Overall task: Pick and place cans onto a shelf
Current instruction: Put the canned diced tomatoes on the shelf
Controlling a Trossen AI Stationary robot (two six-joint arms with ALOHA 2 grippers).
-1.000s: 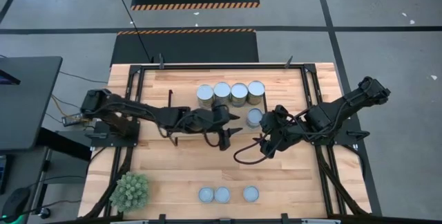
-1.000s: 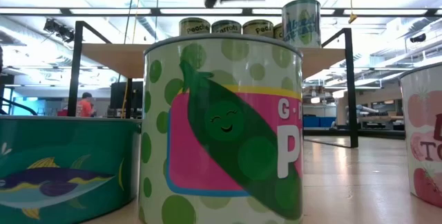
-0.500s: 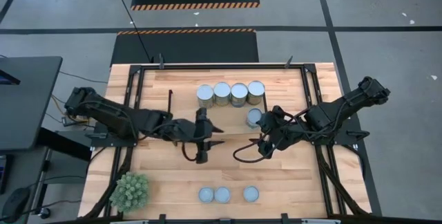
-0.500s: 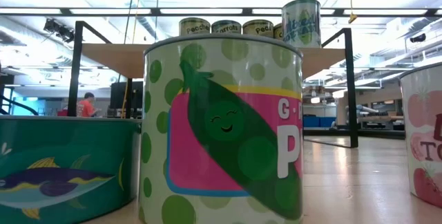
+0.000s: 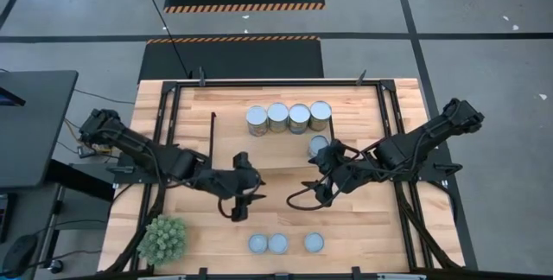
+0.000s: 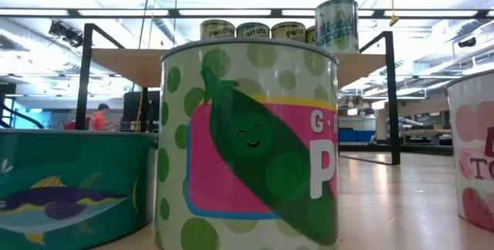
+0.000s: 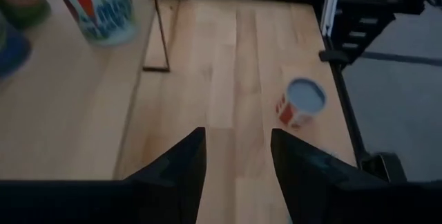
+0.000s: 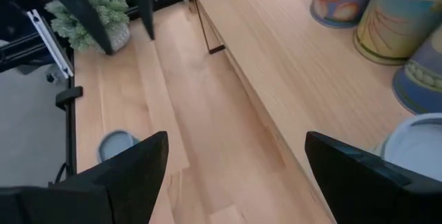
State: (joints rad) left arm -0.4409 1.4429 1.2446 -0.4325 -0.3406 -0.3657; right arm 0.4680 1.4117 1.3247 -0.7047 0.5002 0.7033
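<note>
Several cans stand on the shelf (image 5: pixel 354 98): a row (image 5: pixel 288 117) at its far side and one more (image 5: pixel 319 147) nearer; they also show in the low view (image 6: pixel 287 30). Three cans with bluish-grey tops (image 5: pixel 277 244) stand on the table near its near edge, close up in the low view (image 6: pixel 251 138). My left gripper (image 5: pixel 241 208) is open and empty above the bare table, between the shelf and those cans; its wrist view (image 7: pixel 235 162) shows one of them (image 7: pixel 304 103) ahead. My right gripper (image 5: pixel 313 192) is open and empty (image 8: pixel 235 175) just off the shelf's near edge.
A spiky green plant ball (image 5: pixel 163 238) sits at the table's near left corner. The shelf's thin black legs (image 7: pixel 155 30) stand on the table by my left gripper. Black frame rails (image 5: pixel 164 124) run along the table's sides. Bare wood lies between the shelf and the near cans.
My left gripper has drawn back from the cans on the shelf toward the table's near edge and a little to the left, empty. My right gripper has shifted a little toward the near left. No can has moved.
</note>
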